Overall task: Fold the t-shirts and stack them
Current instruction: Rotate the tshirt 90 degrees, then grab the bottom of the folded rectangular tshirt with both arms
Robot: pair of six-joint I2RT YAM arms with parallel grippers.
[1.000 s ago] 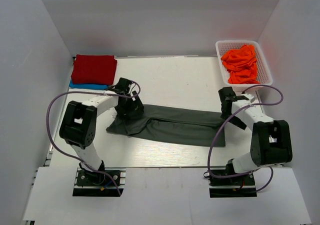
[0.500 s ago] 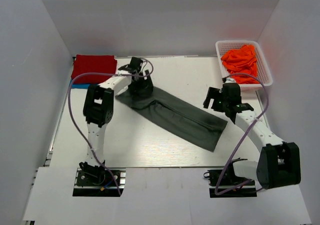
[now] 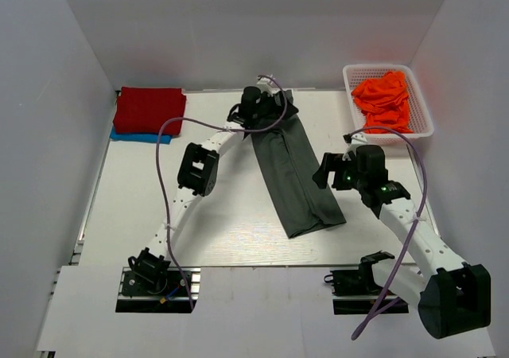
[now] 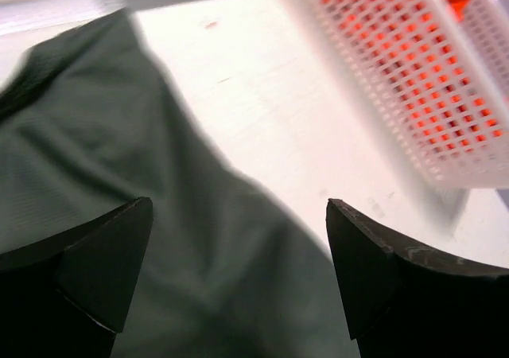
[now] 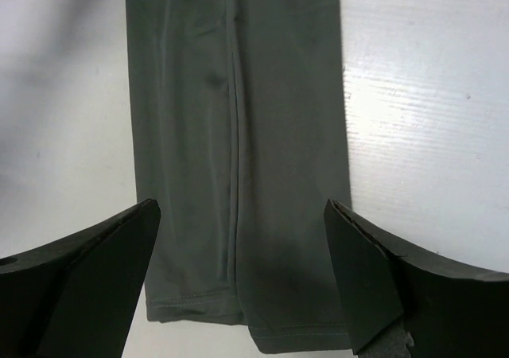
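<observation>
The dark charcoal-grey t-shirt (image 3: 294, 175), folded into a long strip, lies on the table from the back centre toward the front right. My left gripper (image 3: 266, 107) is over its far end; in the left wrist view the gripper (image 4: 238, 207) is open with the shirt (image 4: 119, 159) under it. My right gripper (image 3: 324, 172) is open beside the strip's near part; in the right wrist view the gripper (image 5: 241, 207) hangs over the shirt (image 5: 238, 135) near its hem. The red t-shirt (image 3: 149, 110) lies folded on the blue one (image 3: 131, 137) at the back left. Orange t-shirts (image 3: 384, 99) fill the basket.
The white lattice basket (image 3: 348, 87) stands at the back right corner; it also shows in the left wrist view (image 4: 413, 79), close to the left gripper. White walls enclose the table on three sides.
The left gripper has swung from the left to the back centre, turning the grey shirt from crosswise to nearly lengthwise. The right arm has reached forward and left toward the shirt's near end.
</observation>
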